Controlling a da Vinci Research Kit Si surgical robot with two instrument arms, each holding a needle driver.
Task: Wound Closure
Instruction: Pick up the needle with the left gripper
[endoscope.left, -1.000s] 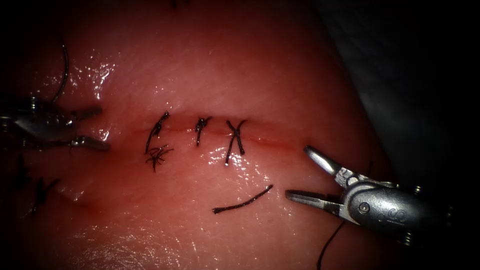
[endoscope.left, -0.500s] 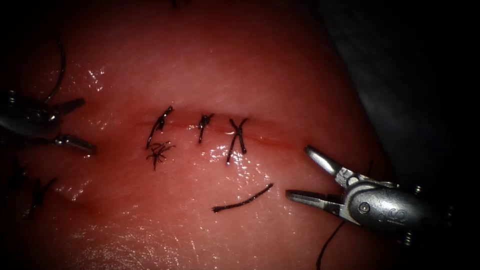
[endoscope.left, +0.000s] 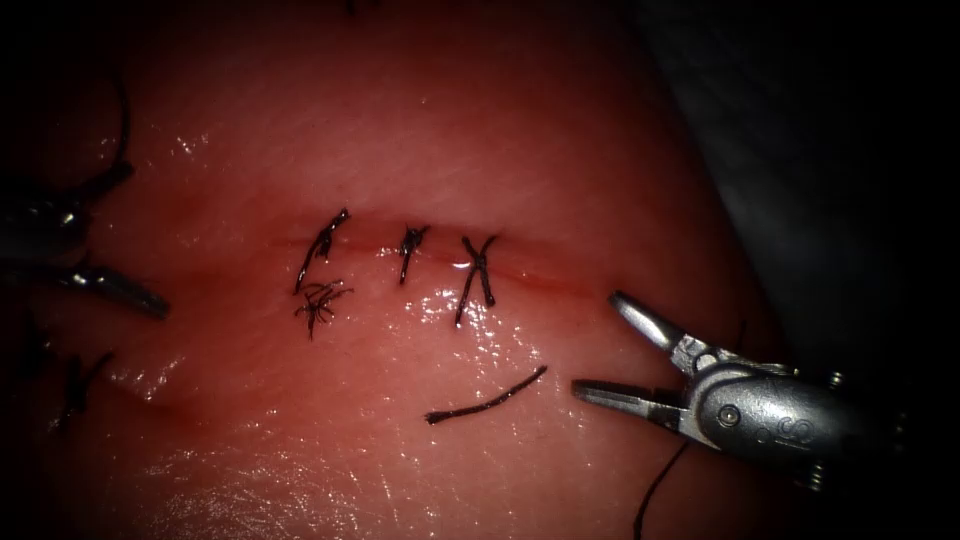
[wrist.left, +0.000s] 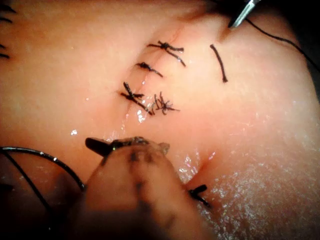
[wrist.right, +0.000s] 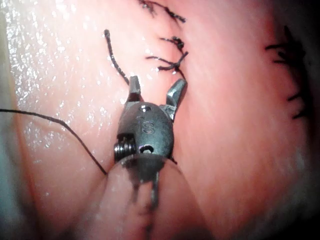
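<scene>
Three dark stitches cross the cut in the tissue, with a knot tuft just below the leftmost one. My left tool is far to the left of the cut, open and holding nothing; it also shows in the left wrist view. A thin dark arc, apparently the curved needle, lies beside that tool; I cannot tell whether it is in the tissue. My right tool stands open and empty at the cut's right end, and shows in the right wrist view.
A loose cut piece of thread lies on the tissue below the stitches, just left of the right tool's lower jaw. A thin thread trails from under the right tool. More dark stitches sit at the lower left.
The left tool has drawn back to the left, away from the stitches, its jaws still apart. The stitched tissue has shifted slightly to the right. The right tool has not moved.
</scene>
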